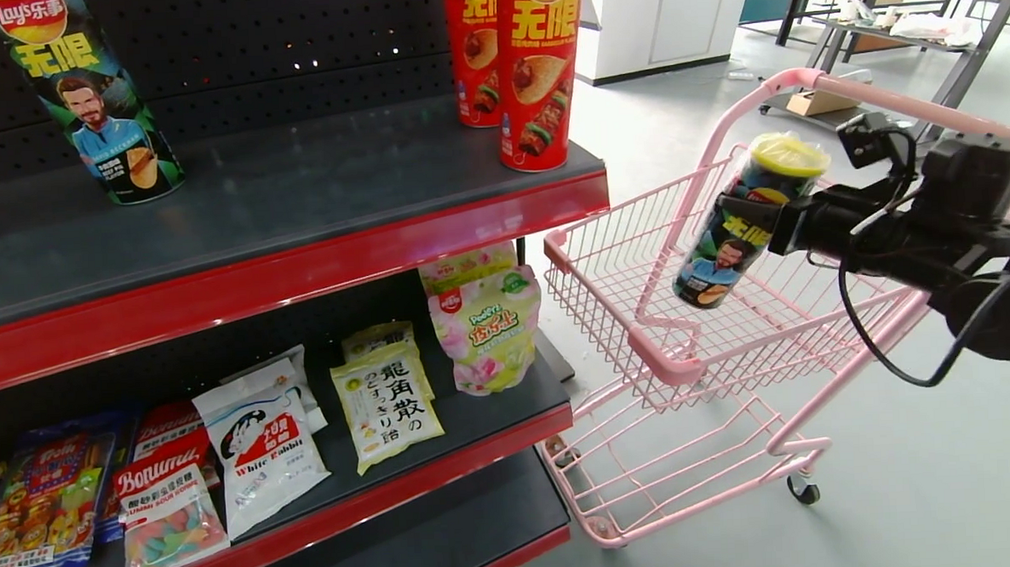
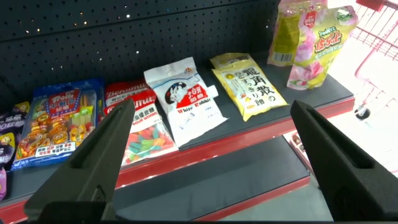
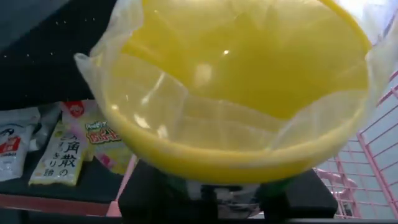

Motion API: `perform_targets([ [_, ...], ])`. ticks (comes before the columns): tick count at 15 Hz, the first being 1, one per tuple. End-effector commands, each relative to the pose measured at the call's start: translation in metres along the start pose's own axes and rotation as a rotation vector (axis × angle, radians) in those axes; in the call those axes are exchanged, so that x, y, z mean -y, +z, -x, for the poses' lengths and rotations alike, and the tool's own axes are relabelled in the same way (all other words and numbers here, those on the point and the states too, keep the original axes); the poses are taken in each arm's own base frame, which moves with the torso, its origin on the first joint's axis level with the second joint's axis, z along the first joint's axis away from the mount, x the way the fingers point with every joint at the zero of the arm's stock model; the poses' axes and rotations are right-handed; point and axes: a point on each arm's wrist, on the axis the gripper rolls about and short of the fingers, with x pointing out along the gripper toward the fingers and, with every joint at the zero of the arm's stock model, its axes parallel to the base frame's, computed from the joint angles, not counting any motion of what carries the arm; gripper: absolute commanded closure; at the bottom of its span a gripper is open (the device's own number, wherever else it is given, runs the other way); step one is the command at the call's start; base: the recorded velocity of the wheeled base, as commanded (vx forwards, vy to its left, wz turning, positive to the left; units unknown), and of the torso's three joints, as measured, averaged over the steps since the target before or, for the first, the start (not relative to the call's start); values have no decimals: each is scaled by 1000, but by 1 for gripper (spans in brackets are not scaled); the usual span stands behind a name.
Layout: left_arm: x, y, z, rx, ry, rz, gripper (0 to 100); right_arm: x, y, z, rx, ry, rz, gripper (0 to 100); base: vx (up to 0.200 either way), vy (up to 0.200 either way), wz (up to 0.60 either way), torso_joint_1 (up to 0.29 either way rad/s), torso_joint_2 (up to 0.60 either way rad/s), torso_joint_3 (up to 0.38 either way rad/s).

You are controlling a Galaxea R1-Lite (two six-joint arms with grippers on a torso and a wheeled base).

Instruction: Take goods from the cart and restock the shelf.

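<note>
Chip can (image 1: 729, 252) (yellow-lidded) clenched in right pincer (image 1: 751, 211) above pink cart (image 1: 661, 353); left pincer (image 2: 212, 107) spread wide.

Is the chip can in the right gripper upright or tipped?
Tipped: the chip can leans, yellow lid uppermost, in the right gripper.

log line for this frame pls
right tool: shut on chip can, over cart | left tool: open, facing lower shelf | status: can not yet shelved
</note>
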Motion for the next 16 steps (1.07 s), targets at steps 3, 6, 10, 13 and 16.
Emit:
perform_targets([
  [3, 0, 0, 0, 1, 1, -1, 0, -83, 98, 101, 37, -53, 15, 100, 0, 0, 0, 0, 0, 0],
  [6, 0, 0, 0, -1, 1, 1, 0, -119, 89, 180, -130, -80, 4, 100, 0, 0, 0, 0, 0, 0],
  [10, 0, 0, 0, -1, 1, 1, 0, -136, 48, 242, -204, -76, 70, 100, 0, 0, 0, 0, 0, 0],
  [13, 0, 0, 0, -1, 1, 1, 0, -132, 53, 239, -201, -170, 78, 100, 0, 0, 0, 0, 0, 0],
  [16, 0, 0, 0, -1, 1, 1, 0, -132, 57, 238, -194, -172, 79, 100, 0, 0, 0, 0, 0, 0],
])
